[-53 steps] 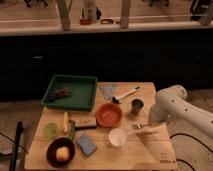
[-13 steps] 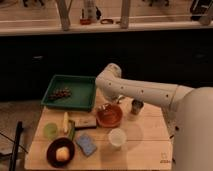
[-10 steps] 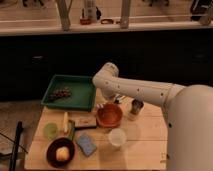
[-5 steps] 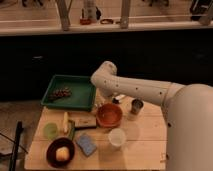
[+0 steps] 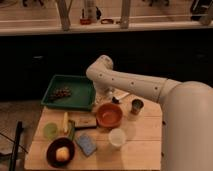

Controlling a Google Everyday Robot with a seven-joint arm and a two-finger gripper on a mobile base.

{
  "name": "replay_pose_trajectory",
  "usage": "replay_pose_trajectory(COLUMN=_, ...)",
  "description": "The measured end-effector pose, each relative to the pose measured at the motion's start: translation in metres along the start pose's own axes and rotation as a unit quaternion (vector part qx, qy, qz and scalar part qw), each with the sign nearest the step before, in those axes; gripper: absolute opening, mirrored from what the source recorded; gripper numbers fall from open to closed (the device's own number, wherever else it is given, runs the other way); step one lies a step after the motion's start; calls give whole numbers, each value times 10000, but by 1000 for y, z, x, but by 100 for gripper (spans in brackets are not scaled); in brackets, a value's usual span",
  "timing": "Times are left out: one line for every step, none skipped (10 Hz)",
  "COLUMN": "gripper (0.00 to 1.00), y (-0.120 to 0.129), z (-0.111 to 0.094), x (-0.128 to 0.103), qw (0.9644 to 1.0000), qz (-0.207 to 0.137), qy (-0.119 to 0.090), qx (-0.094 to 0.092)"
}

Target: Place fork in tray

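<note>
The dark-green tray [image 5: 77, 80] stands at the table's back left, with a small dark bunch of grapes [image 5: 61, 92] in it. My white arm [image 5: 130, 85] reaches in from the right and bends down. The gripper [image 5: 106, 95] hangs low just behind the orange bowl [image 5: 109, 115], next to the tray's right edge. I cannot make out the fork; it is hidden at or under the gripper.
A white-handled utensil with a dark head [image 5: 120, 97] and a metal cup [image 5: 136, 106] lie right of the gripper. In front are a white cup [image 5: 117, 137], blue sponge [image 5: 86, 145], dark bowl with a yellow fruit [image 5: 61, 152], green cup [image 5: 50, 131] and dark bar [image 5: 85, 122].
The arm swung from the table's right side across to the left. Over the last second the gripper has drifted a little further left, toward the tray's right edge.
</note>
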Motion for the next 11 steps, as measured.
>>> replay_pose_trajectory(gripper=0, y=-6, z=2, x=-4, qw=9999, qz=-124, qy=-19, qx=-27)
replay_pose_trajectory(gripper=0, y=-13, z=4, x=-10, qw=9996, qz=-259, qy=-74, qx=-59)
replay_pose_trajectory(gripper=0, y=-22, z=4, x=-16, qw=9989, qz=-448, qy=-111, qx=-90)
replay_pose_trajectory(gripper=0, y=-26, z=4, x=-20, qw=9984, qz=-537, qy=-137, qx=-100)
replay_pose_trajectory(gripper=0, y=-32, z=4, x=-24, qw=9977, qz=-652, qy=-158, qx=-104)
replay_pose_trajectory(gripper=0, y=-39, z=3, x=-29, qw=9966, qz=-791, qy=-205, qx=-100)
replay_pose_trajectory(gripper=0, y=-45, z=2, x=-32, qw=9957, qz=-900, qy=-221, qx=-82)
replay_pose_trajectory(gripper=0, y=-50, z=1, x=-34, qw=9948, qz=-988, qy=-243, qx=-59)
replay_pose_trajectory(gripper=0, y=-54, z=0, x=-36, qw=9939, qz=-1067, qy=-270, qx=-37)
replay_pose_trajectory(gripper=0, y=-60, z=-1, x=-38, qw=9928, qz=-1161, qy=-304, qx=-6)
replay_pose_trajectory(gripper=0, y=-65, z=-2, x=-41, qw=9915, qz=-1256, qy=-351, qx=24)
